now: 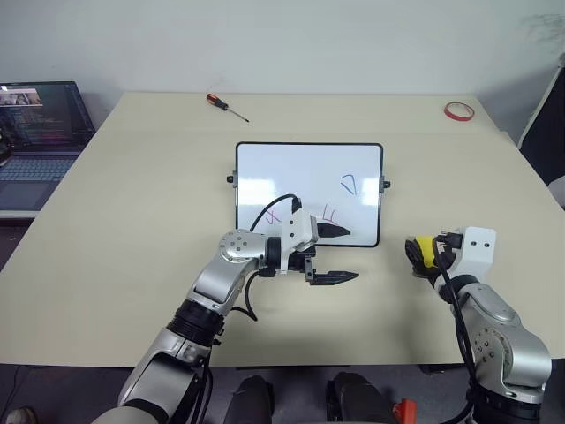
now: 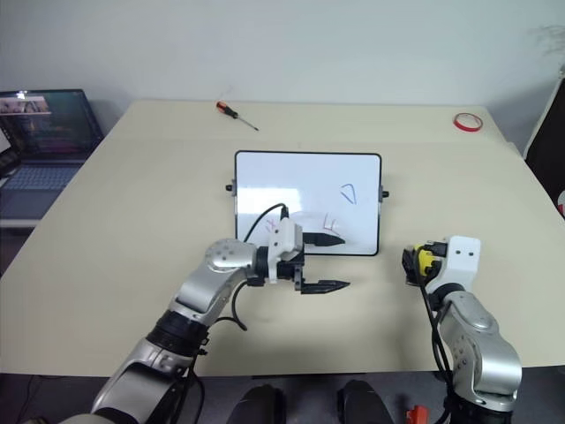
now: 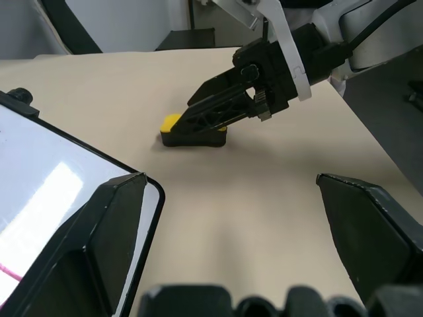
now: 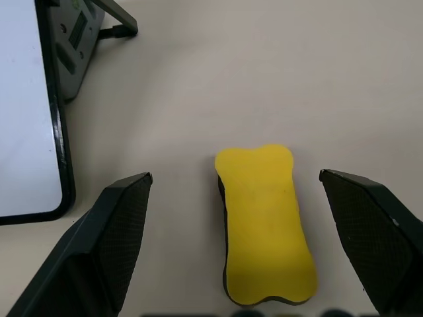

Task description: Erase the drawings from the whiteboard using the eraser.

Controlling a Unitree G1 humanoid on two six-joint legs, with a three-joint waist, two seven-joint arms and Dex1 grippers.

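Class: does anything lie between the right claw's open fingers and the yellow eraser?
Nothing visible does. The eraser lies on bare table between the right claw's open fingers, the whiteboard off to one side.

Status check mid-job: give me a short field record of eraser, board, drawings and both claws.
eraser: yellow block flat on the table, right of the whiteboard, not gripped
whiteboard: propped at a tilt on the table
drawings: blue loop and two red marks unerased
right claw: open, fingers either side of the eraser
left claw: open, over the board's near edge, holding nothing
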